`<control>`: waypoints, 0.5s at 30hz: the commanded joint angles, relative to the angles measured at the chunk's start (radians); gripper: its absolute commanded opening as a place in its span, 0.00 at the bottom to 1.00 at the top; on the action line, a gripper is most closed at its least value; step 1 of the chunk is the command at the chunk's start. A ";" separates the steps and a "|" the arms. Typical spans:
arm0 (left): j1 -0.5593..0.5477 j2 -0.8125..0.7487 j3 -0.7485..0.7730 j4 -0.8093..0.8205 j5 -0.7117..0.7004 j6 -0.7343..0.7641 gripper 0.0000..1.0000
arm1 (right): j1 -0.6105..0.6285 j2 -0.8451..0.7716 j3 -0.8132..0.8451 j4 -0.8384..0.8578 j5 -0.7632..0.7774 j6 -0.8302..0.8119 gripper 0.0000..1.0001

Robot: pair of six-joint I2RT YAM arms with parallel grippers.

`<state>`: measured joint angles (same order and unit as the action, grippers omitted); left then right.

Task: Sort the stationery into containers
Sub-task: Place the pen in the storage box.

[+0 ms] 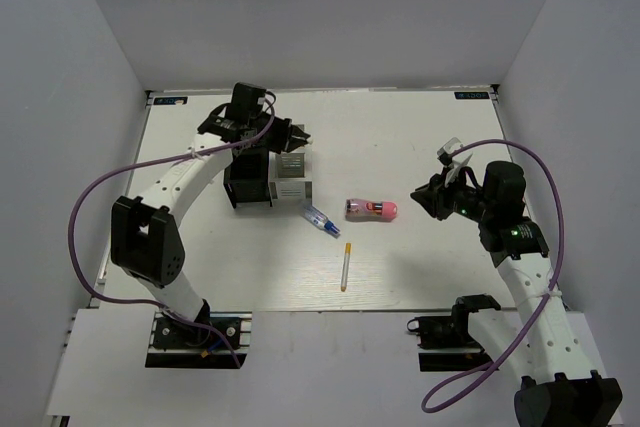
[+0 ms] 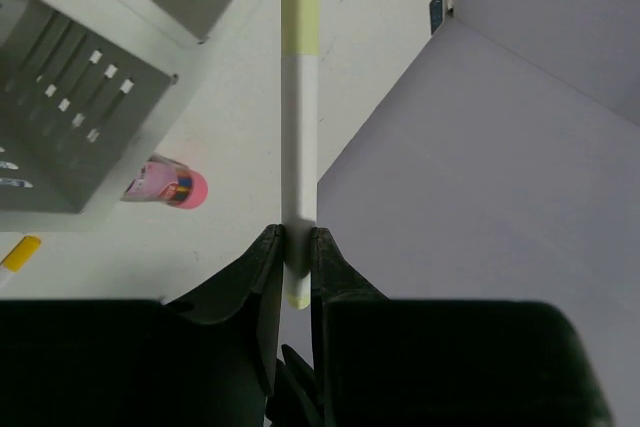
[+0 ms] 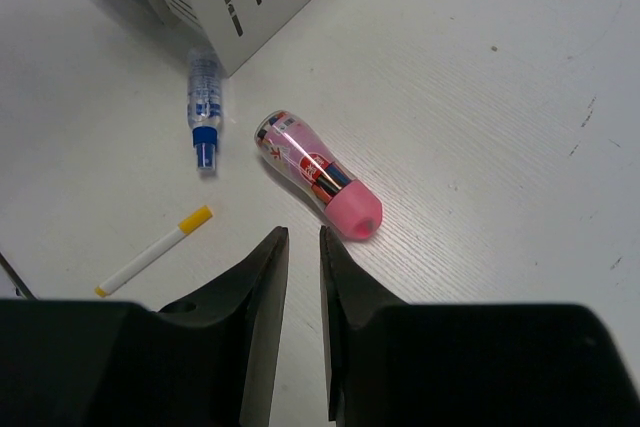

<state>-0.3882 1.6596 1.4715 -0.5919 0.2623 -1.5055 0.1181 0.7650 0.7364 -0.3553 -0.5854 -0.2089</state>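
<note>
- Left tool [image 2: 297, 247]: clamped tight on white pen [image 2: 299, 127] near its tail; yellow cap [image 2: 300, 7] points straight ahead.
- Risk: with the grip so near the end, pen may pivot or slip on tilting.
- Grey box [image 2: 70, 117] ahead-left; cap could snag its rim.
- Right tool [image 3: 303, 247]: narrow gap, empty. Pink cylinder [image 3: 318, 177] just ahead; second pen [image 3: 152, 252] left; blue pen [image 3: 203, 107] farther ahead-left, all loose on tabletop [image 3: 480, 97].

Overhead camera looks down; both close wrist views share pink cylinder [image 3: 318, 175].
</note>
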 commanded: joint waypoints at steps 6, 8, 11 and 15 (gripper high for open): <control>0.015 -0.073 -0.040 0.018 0.022 -0.024 0.00 | -0.005 -0.015 -0.009 0.044 -0.005 0.016 0.25; 0.015 -0.061 -0.028 0.018 0.022 -0.024 0.00 | -0.005 -0.018 -0.011 0.042 -0.005 0.016 0.25; 0.025 -0.040 -0.019 0.018 0.012 -0.024 0.02 | -0.003 -0.023 -0.012 0.041 -0.002 0.014 0.25; 0.025 -0.029 -0.028 0.009 0.012 -0.024 0.05 | -0.003 -0.027 -0.015 0.038 0.001 0.014 0.25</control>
<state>-0.3725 1.6569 1.4330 -0.5907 0.2733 -1.5276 0.1181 0.7540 0.7261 -0.3412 -0.5850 -0.2081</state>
